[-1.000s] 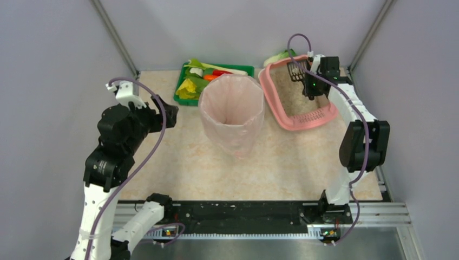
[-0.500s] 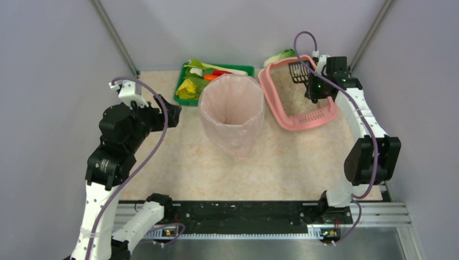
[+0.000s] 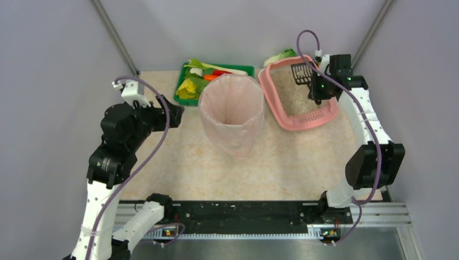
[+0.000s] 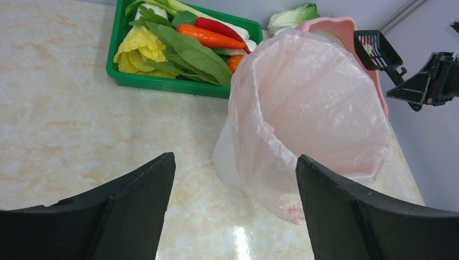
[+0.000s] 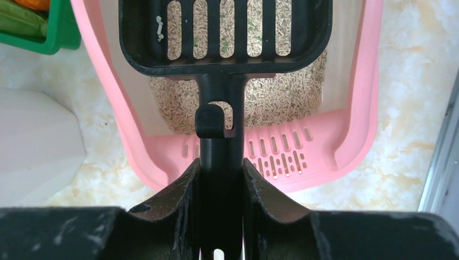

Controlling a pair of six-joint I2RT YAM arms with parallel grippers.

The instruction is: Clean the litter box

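Note:
The pink litter box [image 3: 303,122] lies at the back right, slotted grate at its near end, beige litter [image 3: 292,95] inside. It also shows in the right wrist view [image 5: 358,108]. My right gripper [image 3: 319,91] [image 5: 221,168] is shut on the handle of a black slotted scoop [image 3: 301,73] [image 5: 224,32]. The scoop is held above the litter at the box's far end. A small white clump [image 5: 159,28] lies in it. My left gripper [image 3: 174,114] [image 4: 235,162] is open and empty, left of the bin and above the table.
A tall translucent pink bag-lined bin [image 3: 231,111] [image 4: 308,108] stands mid-table, left of the litter box. A green vegetable tray [image 3: 183,101] [image 4: 162,84] sits behind it. A cabbage [image 3: 280,56] lies behind the litter box. Walls close in on both sides.
My right arm has carried the scoop up and a little right, above the litter. My left gripper has shifted slightly right toward the bin.

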